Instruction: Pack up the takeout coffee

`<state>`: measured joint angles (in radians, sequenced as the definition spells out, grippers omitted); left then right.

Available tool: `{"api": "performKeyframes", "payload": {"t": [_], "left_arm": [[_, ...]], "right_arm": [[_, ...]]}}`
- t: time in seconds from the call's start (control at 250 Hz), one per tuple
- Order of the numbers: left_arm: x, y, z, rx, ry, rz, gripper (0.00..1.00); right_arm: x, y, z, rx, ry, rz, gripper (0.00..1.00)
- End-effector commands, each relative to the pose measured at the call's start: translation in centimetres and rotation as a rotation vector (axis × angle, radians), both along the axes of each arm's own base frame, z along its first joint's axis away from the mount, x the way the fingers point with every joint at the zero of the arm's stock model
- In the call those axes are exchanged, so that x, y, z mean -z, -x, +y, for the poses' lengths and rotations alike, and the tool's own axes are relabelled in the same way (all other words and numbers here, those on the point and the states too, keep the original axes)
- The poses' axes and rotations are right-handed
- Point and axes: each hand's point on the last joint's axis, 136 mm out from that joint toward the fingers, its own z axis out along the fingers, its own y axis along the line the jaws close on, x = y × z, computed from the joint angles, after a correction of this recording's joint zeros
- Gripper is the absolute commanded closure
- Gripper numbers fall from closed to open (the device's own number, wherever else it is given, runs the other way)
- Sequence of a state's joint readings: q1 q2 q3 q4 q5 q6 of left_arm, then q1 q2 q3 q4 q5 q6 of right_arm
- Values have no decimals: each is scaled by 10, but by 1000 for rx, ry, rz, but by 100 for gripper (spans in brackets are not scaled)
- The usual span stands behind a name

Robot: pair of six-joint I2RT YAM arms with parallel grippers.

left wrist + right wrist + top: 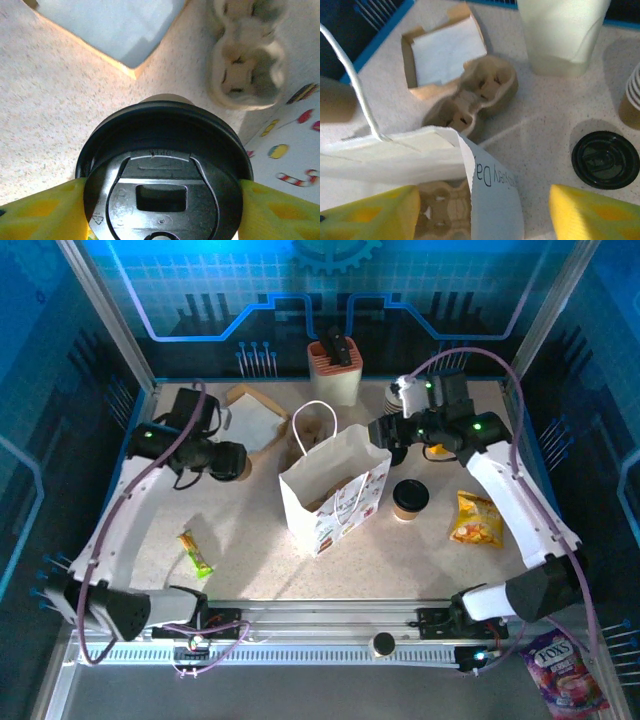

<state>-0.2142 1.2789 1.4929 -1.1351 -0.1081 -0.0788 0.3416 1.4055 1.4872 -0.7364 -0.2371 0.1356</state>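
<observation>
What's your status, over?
Left gripper shut on lidded cup. Right gripper open over paper bag rim. Second lidded cup standing right of bag. Carrier inside bag.

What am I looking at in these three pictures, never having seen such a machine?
Two robot arms are bolted to the near edge of a table. One picture looks down from above; the other two come from cameras on each wrist, the yellow fingers being their own. The left gripper clamps a lidded coffee cup. The right gripper stands open at the rim of the white paper bag. Also on the table: a second lidded cup, a cup carrier, a snack bag, a wrapped bar.
</observation>
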Motion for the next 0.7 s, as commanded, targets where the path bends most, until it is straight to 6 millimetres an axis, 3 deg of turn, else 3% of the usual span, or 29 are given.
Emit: {"api": "performKeyframes", "payload": {"t": [0.0, 0.208, 0.36, 0.468, 0.695], "left_arm": [[-43, 24, -7, 31, 34, -75, 40], [-102, 46, -25, 115, 47, -223, 42], [-135, 68, -63, 268, 119, -297, 44], [-145, 79, -93, 380, 151, -306, 44], [-141, 90, -155, 564, 180, -277, 44]], "right_arm": [[7, 4, 4, -14, 60, 27, 36], [19, 8, 12, -37, 105, 56, 49], [19, 10, 13, -39, 112, 56, 59], [22, 12, 13, -37, 116, 63, 65], [14, 17, 16, -16, 83, 23, 75]]}}
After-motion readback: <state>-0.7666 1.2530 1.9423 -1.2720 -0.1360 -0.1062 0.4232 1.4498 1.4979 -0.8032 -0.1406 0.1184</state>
